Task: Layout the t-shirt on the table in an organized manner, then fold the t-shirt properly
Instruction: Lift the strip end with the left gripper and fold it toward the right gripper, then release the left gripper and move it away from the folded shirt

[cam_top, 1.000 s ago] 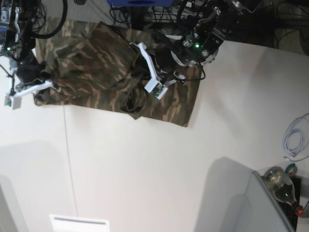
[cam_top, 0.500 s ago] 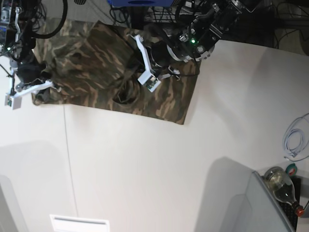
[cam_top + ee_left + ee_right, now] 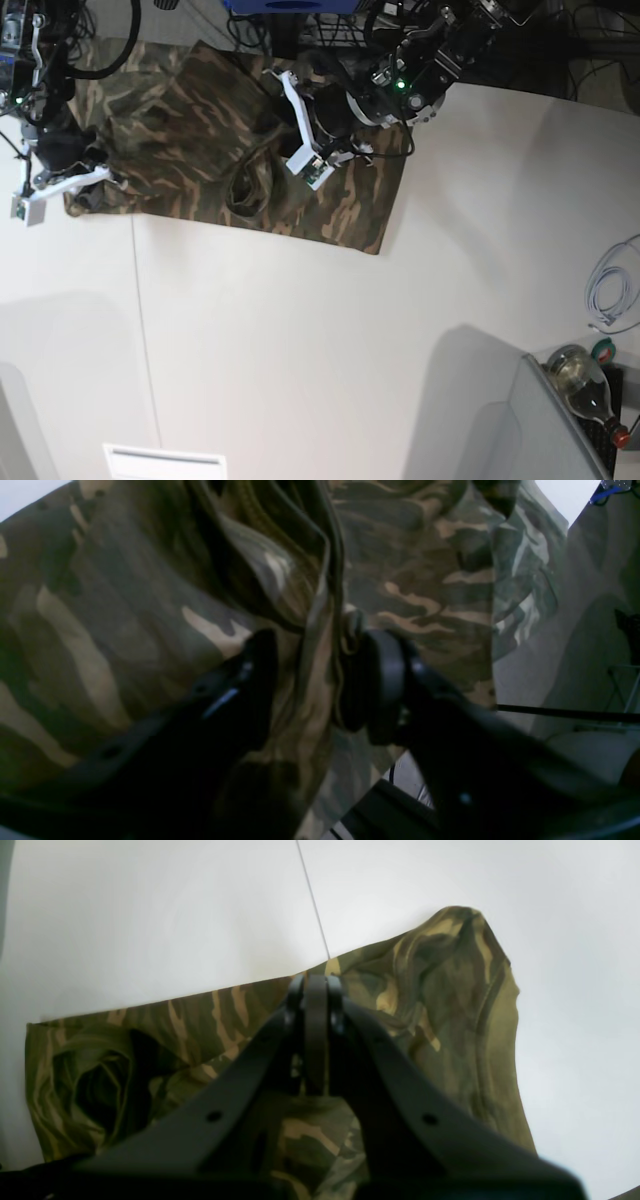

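1 t-shirt (image 3: 190,140) lies on 1 tabletop (image 3: 300,340); left gripper (image 3: 310,680) parted around a fold, right gripper (image 3: 315,1005) closed, pressing cloth.

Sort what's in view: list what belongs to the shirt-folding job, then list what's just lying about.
Job:
- t-shirt
- table
- left gripper, jaws apart around a fold
- right gripper, jaws shut on the shirt

Lying about:
- white cable
- glass bottle
- white tray
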